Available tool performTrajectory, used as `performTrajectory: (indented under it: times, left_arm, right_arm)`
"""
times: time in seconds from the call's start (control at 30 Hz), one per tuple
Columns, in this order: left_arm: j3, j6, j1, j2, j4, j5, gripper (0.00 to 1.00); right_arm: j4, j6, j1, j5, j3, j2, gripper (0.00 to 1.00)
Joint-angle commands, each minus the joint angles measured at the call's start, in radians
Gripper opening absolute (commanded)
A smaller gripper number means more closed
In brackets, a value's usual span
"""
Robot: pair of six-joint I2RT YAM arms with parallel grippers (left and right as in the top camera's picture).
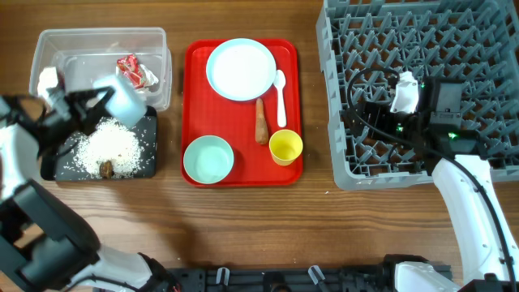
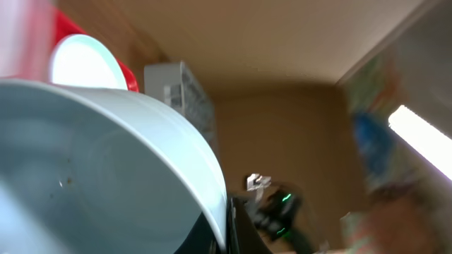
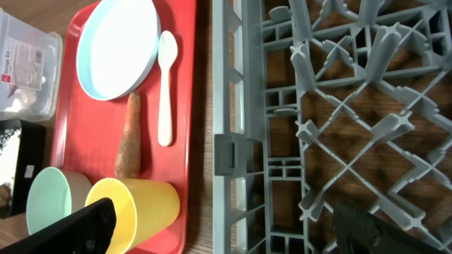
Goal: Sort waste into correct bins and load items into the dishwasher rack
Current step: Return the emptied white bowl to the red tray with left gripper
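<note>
Left gripper (image 1: 99, 99) tilts a round pale blue-white bowl (image 1: 123, 97) above the shallow black plastic tub (image 1: 151, 162) at 9 o'clock; right gripper (image 1: 354, 113) hangs over the grey pegged plastic rack (image 1: 422, 49) at 3 o'clock.
Left jaws pinch the bowl; right jaws spread wide, empty. White rice grains (image 1: 109, 146) and a small brown lump (image 1: 106, 168) lie in the black tub. At its 12 o'clock, a clear plastic tub (image 1: 101, 36) holds a crumpled red-and-white wrapper (image 1: 134, 71), print too small to read.

Wood-grain table (image 1: 243, 223), matt. Smooth, glossy plastic red tray (image 1: 195, 97). Grey matt moulded-plastic dishwasher rack (image 1: 381, 177). Translucent plastic clear tub (image 1: 97, 34); matt black tub (image 1: 148, 158). Crinkled, shiny wrapper (image 1: 134, 71). Smooth white plastic spoon (image 3: 165, 92). Smooth, faintly glossy bowl (image 2: 106, 176).
</note>
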Motion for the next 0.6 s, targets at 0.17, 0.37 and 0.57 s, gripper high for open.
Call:
performTrajectory:
  times: [0.17,0.37,0.57]
  left_arm:
    - [0.128,-0.054,-0.481,-0.137,0.101,-0.805,0.04]
    - [0.128,-0.054,-0.803,-0.049,0.144,-1.356,0.04]
    - [0.128,-0.054,-0.98,0.084,0.154,-1.607,0.04]
  right_arm:
    - [0.002,0.014,-0.001,-0.013,0.021,0.008,1.0]
    - [0.002,0.014,-0.001,-0.013,0.021,0.008,1.0]
    - [0.001,0.014,-0.001,-0.013,0.021,0.008,1.0]
